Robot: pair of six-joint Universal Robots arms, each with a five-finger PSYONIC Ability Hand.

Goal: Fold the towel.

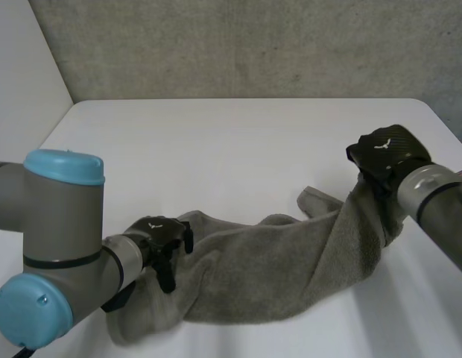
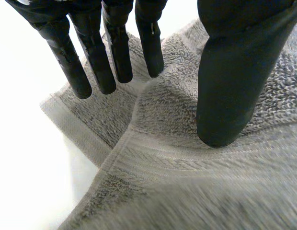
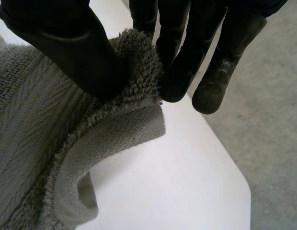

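Right hand: My right hand [image 3: 67,43] is clamped. Its thumb and fingers [image 3: 177,72] pinch what looks like a hemmed corner of the grey terry towel [image 1: 276,261], held up off the flat white table [image 1: 231,149].
Left hand: My left hand [image 2: 93,62] lies spread on the towel's opposite end, on the near side of the table. The fingers are straight and stand apart from the thumb [image 2: 234,86], whose tip presses into the pile. A raised fold runs between them, and as far as I can see nothing is pinched.
Towel: It is bunched into a loose rope that sags from the raised right end down to the table and across to the left hand. One stray flap [image 1: 314,198] stands up towards the right end.
Step in hand: I judge this is early, with both ends being secured so the cloth can be opened out. No neat fold is made yet.
Next move: The left hand needs to close on a hem (one lies just by its fingertips). Then both hands should draw apart to flatten the cloth before one end goes over the other.
Hard to make out: From the head camera, my left arm's blue-capped grey joint [image 1: 63,224] covers the nearest end of the towel. I cannot tell which corner the left hand is on. The crumpled layers hide where the remaining edges run.
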